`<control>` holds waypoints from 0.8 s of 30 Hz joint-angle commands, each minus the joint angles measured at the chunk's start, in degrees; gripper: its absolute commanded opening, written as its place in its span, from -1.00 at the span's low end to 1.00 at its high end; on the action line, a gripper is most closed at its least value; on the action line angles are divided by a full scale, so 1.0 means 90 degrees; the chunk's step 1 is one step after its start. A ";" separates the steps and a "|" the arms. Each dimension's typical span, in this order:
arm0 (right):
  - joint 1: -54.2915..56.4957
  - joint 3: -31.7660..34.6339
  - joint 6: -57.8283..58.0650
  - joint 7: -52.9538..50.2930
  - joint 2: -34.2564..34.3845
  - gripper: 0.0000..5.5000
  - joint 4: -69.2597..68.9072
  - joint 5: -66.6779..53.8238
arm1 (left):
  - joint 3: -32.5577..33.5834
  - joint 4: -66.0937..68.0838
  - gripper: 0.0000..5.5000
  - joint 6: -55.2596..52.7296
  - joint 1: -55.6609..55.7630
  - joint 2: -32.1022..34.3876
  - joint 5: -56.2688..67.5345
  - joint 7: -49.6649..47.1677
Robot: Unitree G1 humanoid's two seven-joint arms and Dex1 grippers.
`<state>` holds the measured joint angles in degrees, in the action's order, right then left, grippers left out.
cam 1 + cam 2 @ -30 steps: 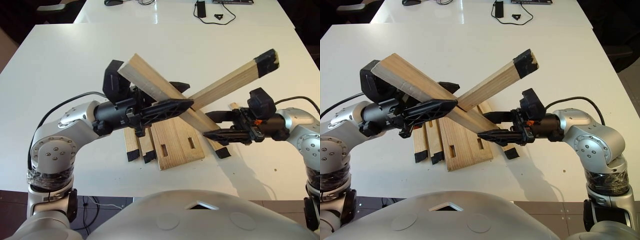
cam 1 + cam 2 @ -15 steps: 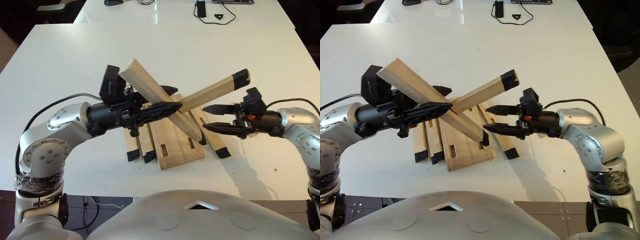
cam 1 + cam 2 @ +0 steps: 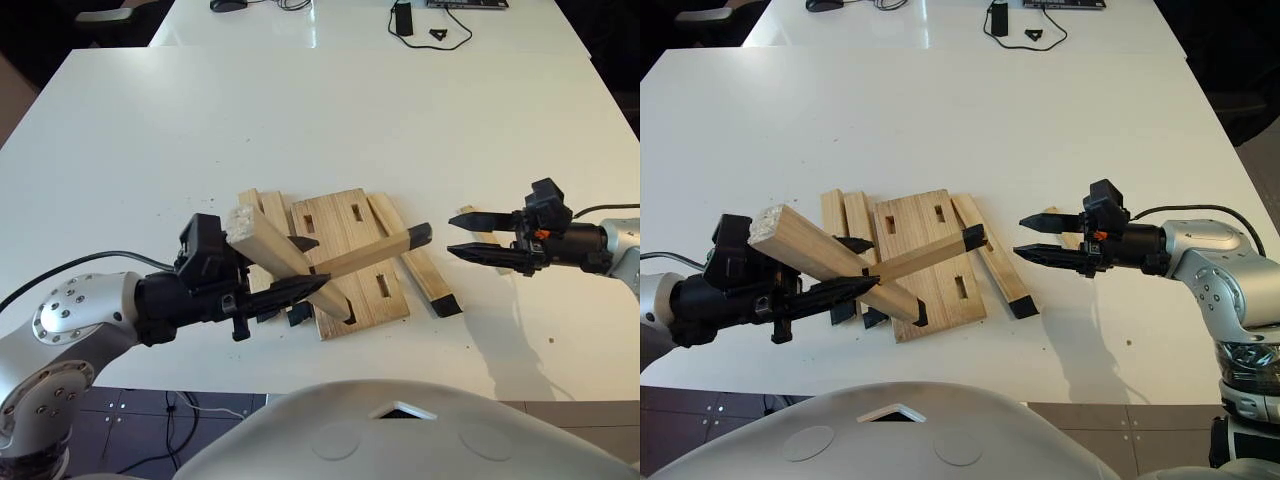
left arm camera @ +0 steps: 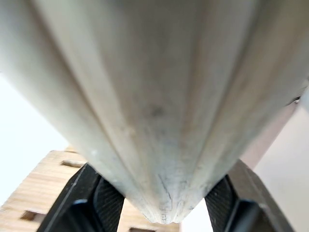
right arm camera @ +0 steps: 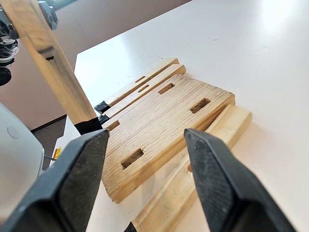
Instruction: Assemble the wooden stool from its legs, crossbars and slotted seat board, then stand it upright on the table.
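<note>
**Left gripper** point(image 3: 298, 268): near left of the table point(image 3: 330, 110), raised above the surface. Fingers point(image 4: 94, 195) clamped from both sides on the held leg.

**Held leg** point(image 3: 265, 245): pale wood, tilted. Its bare end points up and to the left, and its black-capped end points down toward the near edge of the seat board.

**Crossing leg** point(image 3: 375, 250): meets the held leg's side with one end just beyond the left gripper's fingertips. It runs to the right over the seat board, ending in a black cap. Whether the cap rests on the board cannot be told.

**Seat board** point(image 3: 340, 230): flat on the table at centre, rectangular slots facing up.

**Two bars** point(image 3: 857, 215): flat and side by side, just left of the seat board. Their near ends show below the left gripper.

**Loose leg** point(image 3: 432, 285): flat against the seat board's right edge, black cap at the near end.

**Small wooden piece** point(image 3: 464, 210): on the table right of the loose leg, beneath the right gripper's fingers.

**Right gripper** point(image 3: 450, 233): at the right, above the table and pointing left toward the parts. Fingers point(image 5: 219, 183) spread apart with nothing between them, and clear of every piece.
</note>
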<state>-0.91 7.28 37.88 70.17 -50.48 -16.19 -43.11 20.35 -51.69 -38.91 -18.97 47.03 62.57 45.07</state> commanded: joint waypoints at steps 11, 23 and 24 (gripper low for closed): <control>0.0235 -0.0220 -0.0374 -0.0001 0.0076 0.04 0.0254 0.0473 | -0.1040 0.0639 -0.26 0.1120 -0.0329 0.0333 -0.2189 0.0846; 0.0132 -0.0277 -0.0468 -0.0165 0.0214 0.04 0.0180 0.0511 | -0.2365 0.0874 -0.26 0.2112 -0.0483 0.0782 -0.3966 0.1133; 0.0119 -0.0278 -0.0473 -0.0195 0.0238 0.04 0.0167 0.0506 | -0.2459 0.0945 -0.26 0.2180 -0.0432 0.0803 -0.4048 0.1148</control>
<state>0.53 4.70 34.05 69.21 -49.00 -13.89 -39.15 2.56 -47.77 -15.76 -20.95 51.23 32.83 54.38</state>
